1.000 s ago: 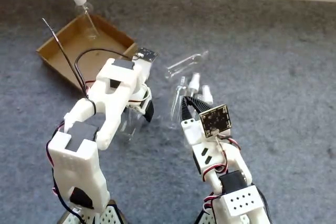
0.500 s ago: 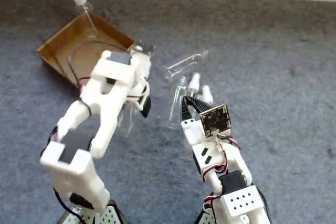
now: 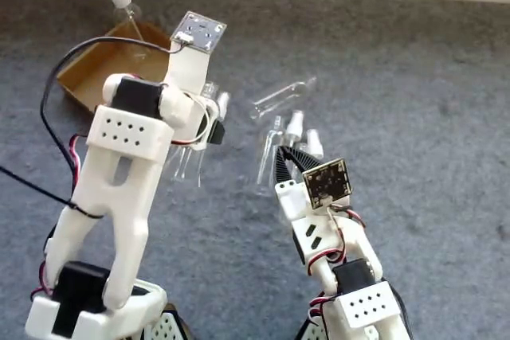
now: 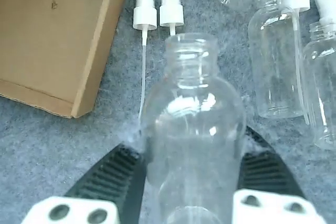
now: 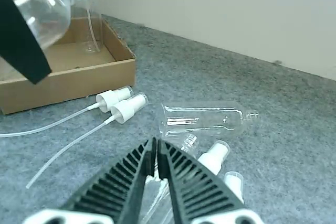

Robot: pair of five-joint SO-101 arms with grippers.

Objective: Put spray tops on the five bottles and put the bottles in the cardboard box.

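My left gripper (image 4: 191,148) is shut on a clear topless bottle (image 4: 193,114), held above the carpet near the cardboard box (image 3: 84,69); in the high view this bottle (image 3: 187,161) hangs under the raised arm. Beneath it lie two loose spray tops (image 4: 144,11) (image 4: 171,9) with long tubes. My right gripper (image 5: 156,148) is shut and empty, low over one bottle with a spray top and a topless one with a spray top lying beside it. A topless bottle (image 3: 283,95) lies on its side beyond them. One topped bottle (image 3: 123,1) stands at the box's far corner.
Grey carpet covers the table, with open room to the right of the bottles. The box's near wall (image 4: 97,56) stands close beside the loose spray tops. A pale wall (image 5: 236,9) runs along the far edge.
The left arm has risen, carrying the topless bottle up off the carpet. The right arm has stayed still.
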